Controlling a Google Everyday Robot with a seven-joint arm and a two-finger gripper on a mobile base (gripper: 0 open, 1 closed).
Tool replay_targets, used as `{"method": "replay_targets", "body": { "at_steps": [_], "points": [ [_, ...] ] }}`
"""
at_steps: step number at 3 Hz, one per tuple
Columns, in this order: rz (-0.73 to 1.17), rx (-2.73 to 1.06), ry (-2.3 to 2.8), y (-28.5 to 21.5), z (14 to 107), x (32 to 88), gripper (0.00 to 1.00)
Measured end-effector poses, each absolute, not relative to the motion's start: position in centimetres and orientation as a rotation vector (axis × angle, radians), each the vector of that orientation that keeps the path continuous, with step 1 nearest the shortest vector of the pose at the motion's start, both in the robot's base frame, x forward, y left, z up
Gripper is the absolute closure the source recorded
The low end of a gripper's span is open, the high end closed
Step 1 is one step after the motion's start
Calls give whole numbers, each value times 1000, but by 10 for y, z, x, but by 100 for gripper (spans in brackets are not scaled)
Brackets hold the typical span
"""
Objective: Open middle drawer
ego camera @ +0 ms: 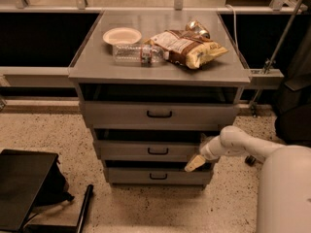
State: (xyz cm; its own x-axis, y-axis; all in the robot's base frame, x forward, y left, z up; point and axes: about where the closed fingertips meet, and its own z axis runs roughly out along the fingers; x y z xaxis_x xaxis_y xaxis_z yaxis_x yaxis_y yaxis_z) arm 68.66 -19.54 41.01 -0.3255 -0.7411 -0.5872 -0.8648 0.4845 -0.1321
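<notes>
Middle drawer [126,150]: second of three grey fronts in the cabinet, below the taller top drawer [121,114] and above the bottom drawer [131,175]; by the look of it, shut or nearly so.
Handle [158,151]: small black bar at the centre of that front, lying level.
Gripper [195,163]: tan tip at the right end of the cabinet, low against the middle front's lower edge and over the dark gap above the bottom drawer, pointing down and to the left.
Gripper state: whether it is open or closed cannot be told from this view.
Arm [243,143]: white, reaching in from the right.
Key relation: the handle lies to the left of the gripper and a little higher, well apart from it; the bar's long axis runs left to right, so the pull would likely come straight out toward the camera.
Progress: judged not yet begun; nothing grips the handle.
Surface [97,64]: carries a bowl [122,35], a bottle [138,54] on its side and a chip bag [187,47].
</notes>
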Motion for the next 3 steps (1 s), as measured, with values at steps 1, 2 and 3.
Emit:
{"method": "replay_targets", "body": {
  "at_steps": [1,2,3],
  "points": [
    [273,-1320,2143,-195,410,687,3],
    [273,-1320,2143,-195,410,687,22],
    [274,-1320,2143,-195,410,687,45]
  ]
}}
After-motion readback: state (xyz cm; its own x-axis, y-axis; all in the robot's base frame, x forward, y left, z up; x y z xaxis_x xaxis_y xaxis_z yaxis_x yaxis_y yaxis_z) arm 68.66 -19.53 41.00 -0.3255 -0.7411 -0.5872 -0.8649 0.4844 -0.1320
